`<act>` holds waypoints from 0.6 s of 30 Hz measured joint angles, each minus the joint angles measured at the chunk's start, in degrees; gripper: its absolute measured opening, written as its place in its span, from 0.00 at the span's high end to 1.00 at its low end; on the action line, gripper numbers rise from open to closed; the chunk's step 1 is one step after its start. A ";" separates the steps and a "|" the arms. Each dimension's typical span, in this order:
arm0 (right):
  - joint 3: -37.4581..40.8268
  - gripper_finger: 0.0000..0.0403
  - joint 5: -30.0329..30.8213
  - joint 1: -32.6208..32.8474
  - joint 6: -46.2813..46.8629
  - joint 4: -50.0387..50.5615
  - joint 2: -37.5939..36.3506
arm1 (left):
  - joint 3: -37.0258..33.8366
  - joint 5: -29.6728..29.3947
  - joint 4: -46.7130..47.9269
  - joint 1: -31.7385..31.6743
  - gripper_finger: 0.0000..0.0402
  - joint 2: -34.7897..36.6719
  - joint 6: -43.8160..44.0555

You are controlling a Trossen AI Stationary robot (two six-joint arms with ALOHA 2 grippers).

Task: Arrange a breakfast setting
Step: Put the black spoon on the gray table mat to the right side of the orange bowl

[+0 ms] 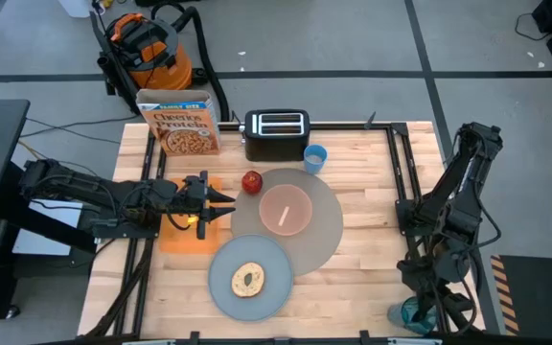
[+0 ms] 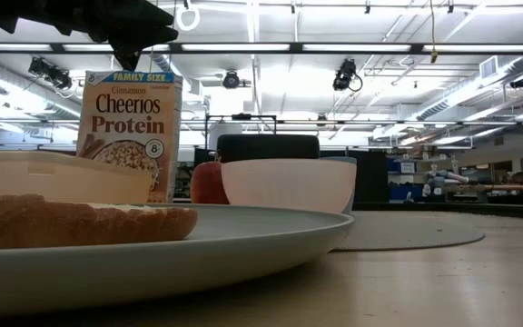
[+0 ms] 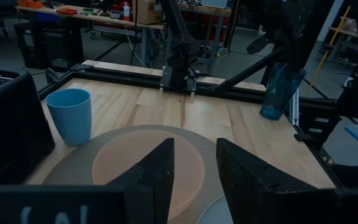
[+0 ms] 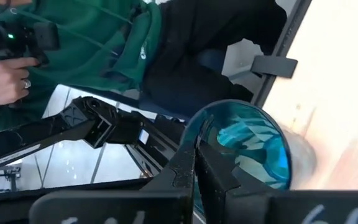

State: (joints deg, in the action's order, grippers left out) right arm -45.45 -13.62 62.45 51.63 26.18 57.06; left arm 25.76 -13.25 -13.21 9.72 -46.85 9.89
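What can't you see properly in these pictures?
- Black toaster: in the low view, mostly hidden behind the translucent pink bowl.
- Small blue cup: in the low view, almost wholly behind that bowl.
- Metal spoon: only a pale streak inside the bowl in the high view, too small to confirm.

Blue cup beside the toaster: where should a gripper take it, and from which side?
Grip the blue cup across its upper wall, coming from above: it stands upright, mouth open. The toaster crowds one side; the left gripper, open, is the nearer one.
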 joint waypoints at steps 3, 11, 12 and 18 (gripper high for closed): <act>0.00 0.97 0.21 0.69 1.09 -0.90 0.00 | 0.00 0.01 0.00 0.00 0.68 0.00 0.00; 0.00 0.97 -1.54 1.63 2.53 -3.73 -0.09 | 0.00 0.01 0.00 0.02 0.68 0.00 -0.04; 0.00 0.97 -1.70 1.63 2.85 -3.91 -0.11 | 0.00 0.01 0.00 0.02 0.68 0.00 -0.05; -0.74 0.97 -2.35 1.63 4.27 -3.44 -0.37 | 0.00 0.01 0.02 0.02 0.68 0.00 -0.08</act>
State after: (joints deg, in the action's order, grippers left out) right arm -46.20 -15.97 64.07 55.91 22.74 56.68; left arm 25.76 -13.23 -13.19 9.74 -46.85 9.81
